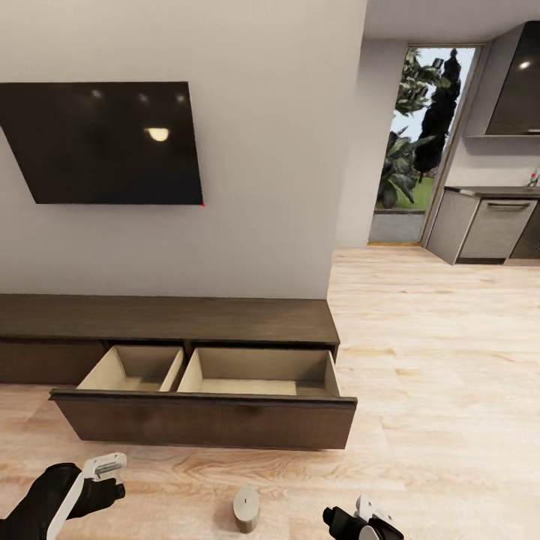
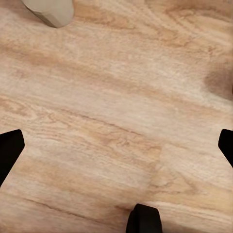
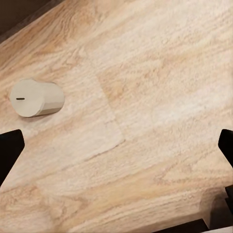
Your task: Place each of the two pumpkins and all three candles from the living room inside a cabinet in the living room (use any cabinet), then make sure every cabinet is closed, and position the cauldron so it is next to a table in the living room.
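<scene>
The long, low dark brown wood cabinet (image 1: pixel 172 322) sits across the middle left of the head view with its wide drawer (image 1: pixel 206 409) pulled well out, and both pale beige compartments look bare, so as far as the pictures show nothing has been stowed yet. No pumpkin or cauldron is in sight; those steps, and shutting the drawer, appear to be left.

One candle is on offer: a short pale grey-beige cylinder candle (image 1: pixel 246 508) standing upright on the light wood plank floor (image 1: pixel 450 375), at bottom centre of the head view, in front of the open drawer and between the two arms. In the right wrist view the candle (image 3: pixel 36 98) shows at middle left, flat end facing the camera with a small dark wick mark, body smooth and plain.

The left gripper (image 1: pixel 105 469) hovers at lower left, its fingertips spread wide at the frame edges of its wrist view, nothing between them. The right gripper (image 1: pixel 367 517) sits at the bottom edge, likewise spread and empty, though the head view cuts it off, so that reading rests on the wrist view.
</scene>
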